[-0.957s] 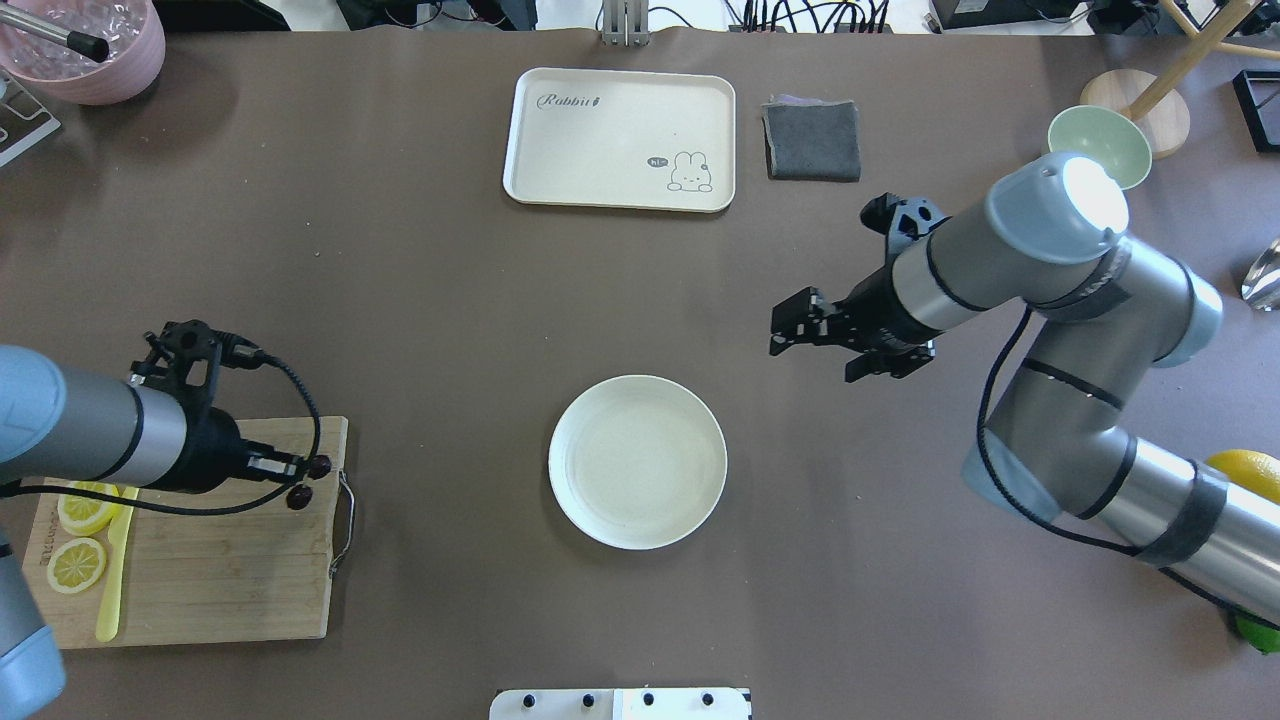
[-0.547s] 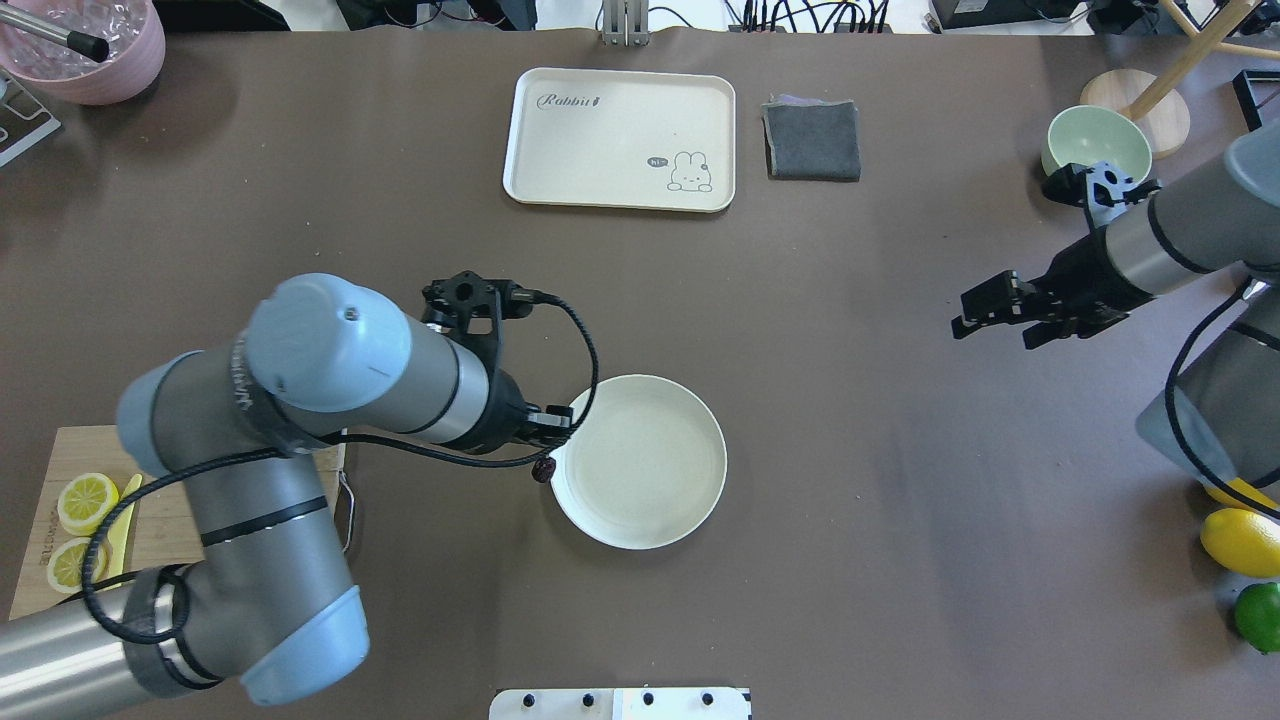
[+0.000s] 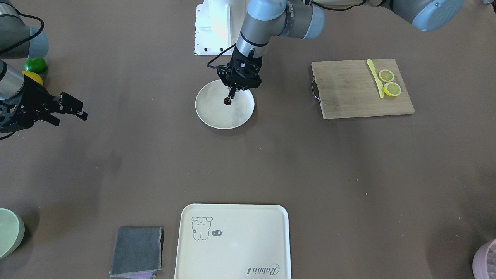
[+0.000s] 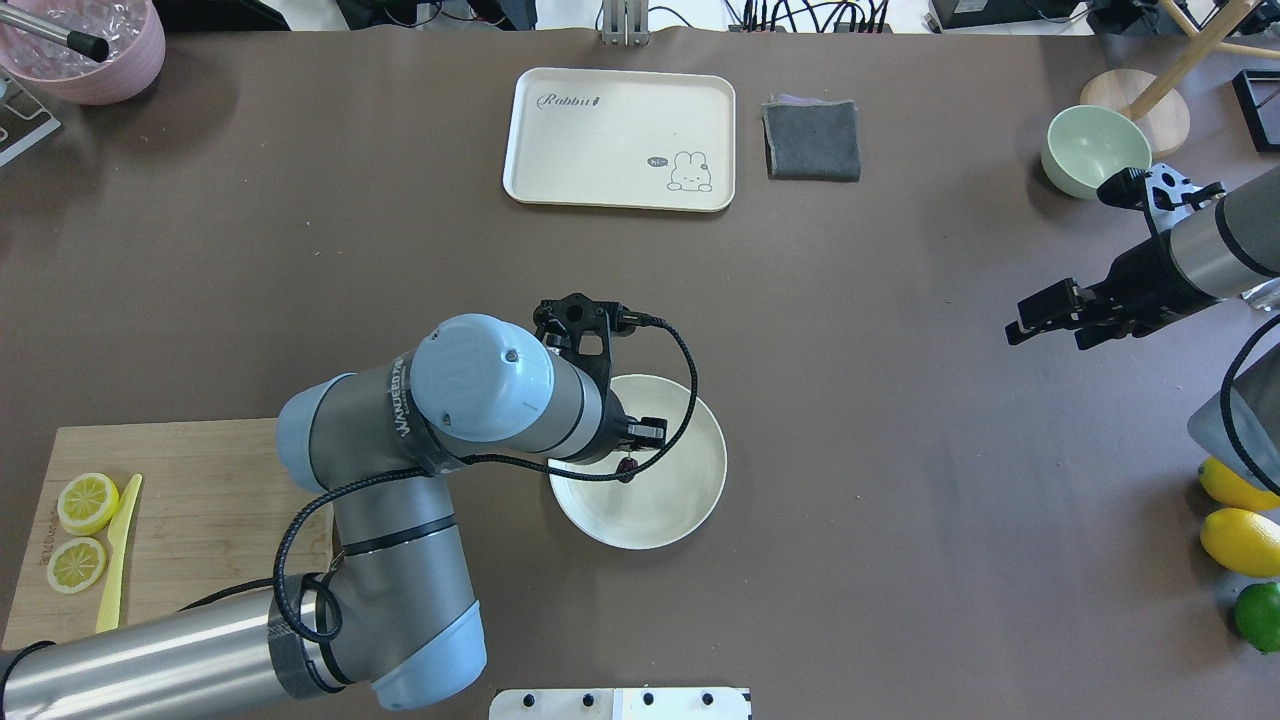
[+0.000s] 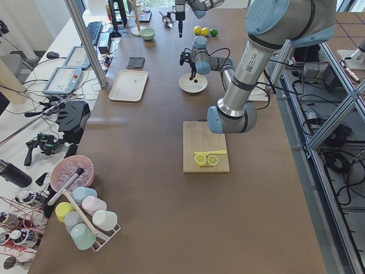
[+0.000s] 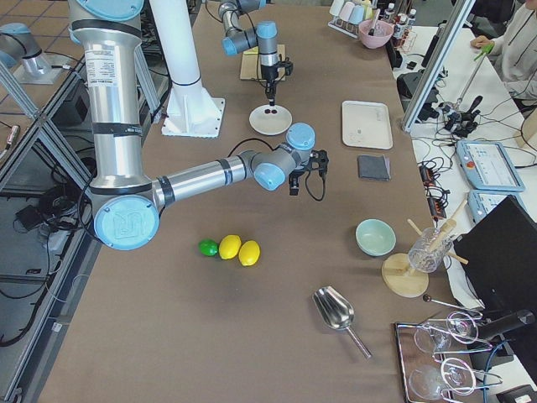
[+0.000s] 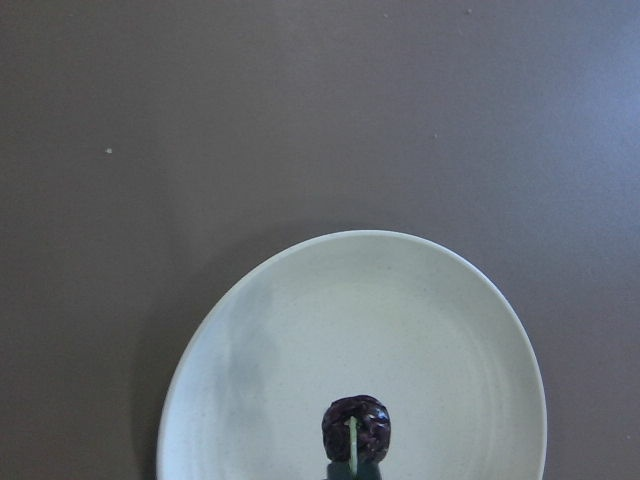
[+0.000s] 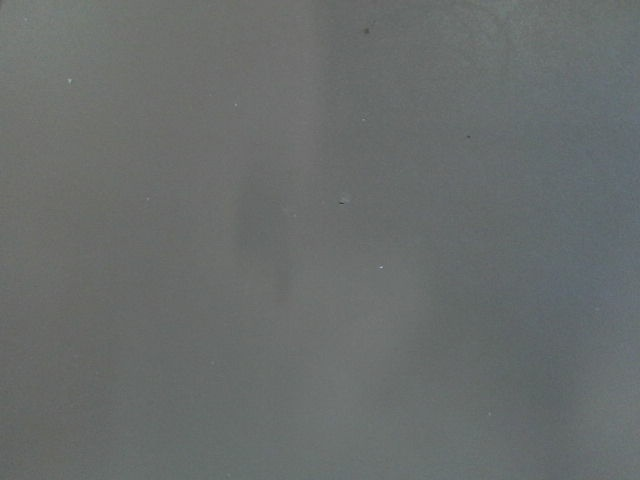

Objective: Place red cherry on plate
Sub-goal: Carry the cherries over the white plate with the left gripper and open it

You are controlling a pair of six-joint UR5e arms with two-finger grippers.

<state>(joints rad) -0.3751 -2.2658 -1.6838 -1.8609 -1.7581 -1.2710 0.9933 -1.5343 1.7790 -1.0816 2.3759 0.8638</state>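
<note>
The red cherry [image 4: 627,466] is dark maroon with a thin green stem and hangs from my left gripper [image 4: 638,447], which is shut on the stem. It hangs just over the left-centre of the round cream plate [image 4: 685,505]. From the front, the cherry [image 3: 227,101] dangles below the left gripper [image 3: 231,92] inside the plate [image 3: 217,115]. The left wrist view looks down past the cherry [image 7: 356,428] onto the plate [image 7: 420,310]; I cannot tell whether they touch. My right gripper [image 4: 1032,316] is open and empty, far off to the right.
A wooden cutting board [image 4: 220,540] with lemon slices [image 4: 86,503] and a yellow knife lies at the front left. A cream tray [image 4: 620,110], a grey cloth [image 4: 812,140] and a green bowl [image 4: 1095,150] sit at the back. Lemons [image 4: 1240,540] and a lime lie front right.
My left arm has carried the cherry rightward from above the cutting board to over the plate. The right arm has drawn back to the right, away from the plate.
</note>
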